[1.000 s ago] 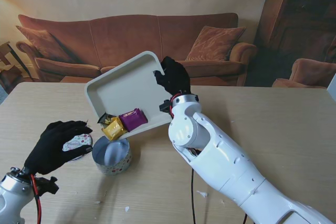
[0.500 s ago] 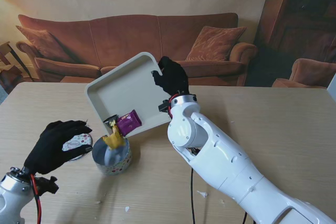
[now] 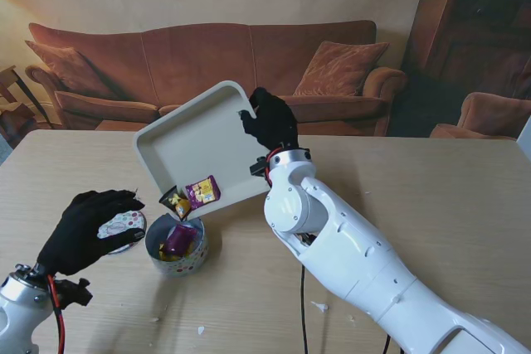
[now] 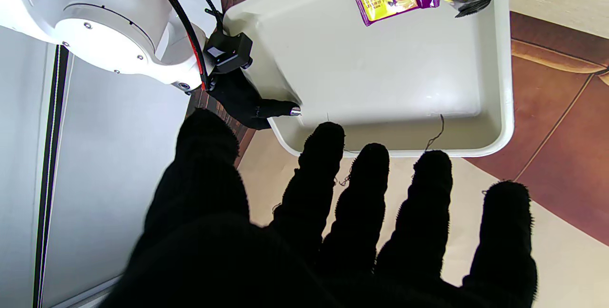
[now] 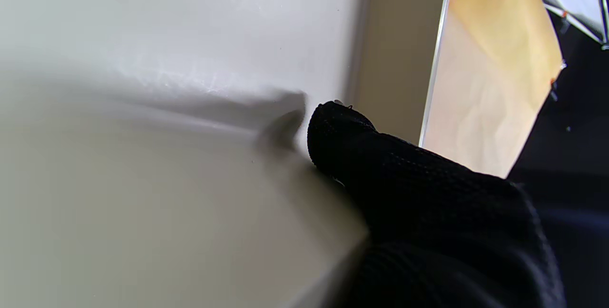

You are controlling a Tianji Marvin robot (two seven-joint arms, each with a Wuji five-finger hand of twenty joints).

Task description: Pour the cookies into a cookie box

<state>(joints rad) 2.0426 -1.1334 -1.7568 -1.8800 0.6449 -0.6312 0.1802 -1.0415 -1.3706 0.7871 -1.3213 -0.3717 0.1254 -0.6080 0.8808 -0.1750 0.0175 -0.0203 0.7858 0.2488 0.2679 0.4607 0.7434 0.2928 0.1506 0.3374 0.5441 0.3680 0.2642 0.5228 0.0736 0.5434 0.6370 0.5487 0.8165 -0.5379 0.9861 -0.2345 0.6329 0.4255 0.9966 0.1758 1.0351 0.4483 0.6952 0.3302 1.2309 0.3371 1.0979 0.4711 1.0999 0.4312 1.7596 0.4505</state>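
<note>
Cookies first: two packets sit at the low corner of the tilted tray (image 3: pixel 203 134), a purple packet (image 3: pixel 202 191) and a dark-and-yellow packet (image 3: pixel 175 202) just beside it, both right at the lip. Two more look to be inside the cookie box (image 3: pixel 177 248), a purple one (image 3: pixel 176 239) on top of something yellow, though from the stand view it's small and I wouldn't swear to the count. One tray, one box, one lid (image 3: pixel 124 227).

Right hand (image 3: pixel 270 121) is clamped on the tray's far corner, holding it up off the bench (image 3: pixel 431 196) and tipped down toward the box, which stands directly under the low corner. The wrist view there is mostly blurry tray wall with one gloved finger (image 5: pixel 342 136) pressed against it.

Left hand (image 3: pixel 83 230) hovers by the patterned lid, just left of the box, fingers spread and open rather than gripping; much of the lid shows between thumb and fingers. In its wrist view the fingers (image 4: pixel 371 189) fan out wide.

Behind the bench are one brown sofa (image 3: pixel 207 64) and one dark cabinet (image 3: pixel 477 31) at far right
</note>
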